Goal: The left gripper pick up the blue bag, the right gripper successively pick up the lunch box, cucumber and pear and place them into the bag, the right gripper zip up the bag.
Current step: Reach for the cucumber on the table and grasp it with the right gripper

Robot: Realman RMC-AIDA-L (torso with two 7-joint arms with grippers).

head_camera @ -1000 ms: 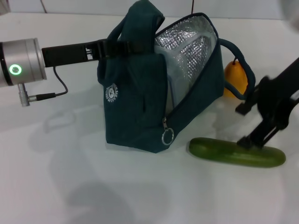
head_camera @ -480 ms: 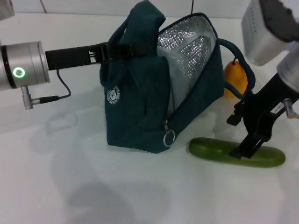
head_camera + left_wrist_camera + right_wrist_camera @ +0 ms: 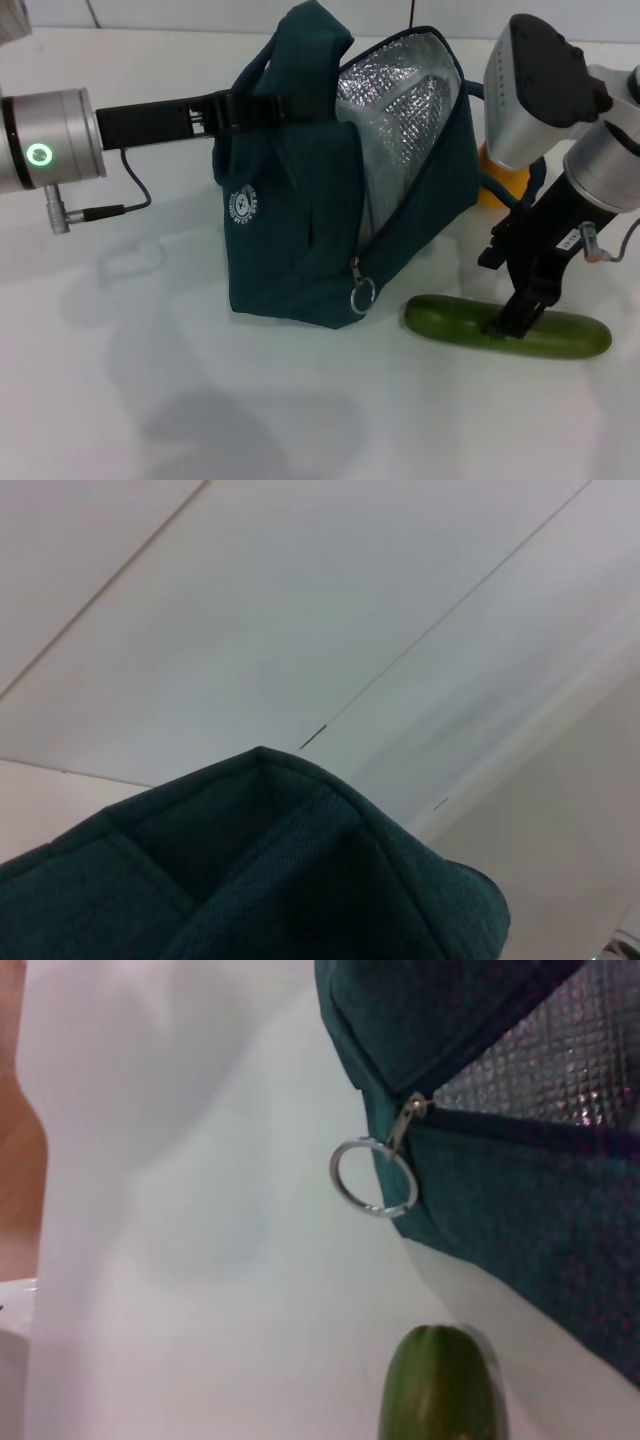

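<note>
Left gripper [image 3: 262, 104] is clamping the bag [image 3: 300, 230] by the near handle at the top, at about 10 o'clock from the bag's middle, arm reaching in from 9 o'clock. Bag is sitting on the white bench [image 3: 120, 400], mouth unzipped and gaping toward 2 o'clock, foil lining [image 3: 400, 95] showing. Something pale is showing inside against the lining; can't tell what. Ring zip pull [image 3: 361, 293] is hanging at the bag's lower front corner; the right wrist view is showing it [image 3: 373, 1177] just above the cucumber tip [image 3: 437, 1385].

Right gripper [image 3: 515, 318] is pointing down onto the cucumber [image 3: 507, 326], fingertips coming down around the middle. The fingers are apart, not closed on it. Cucumber is lying flat on the bench at 4 o'clock from the bag, just beside it, not touching.

Pear [image 3: 497, 176] is sitting at 3 o'clock from the bag, behind the far handle [image 3: 500, 110] and partly hidden by the right arm.
</note>
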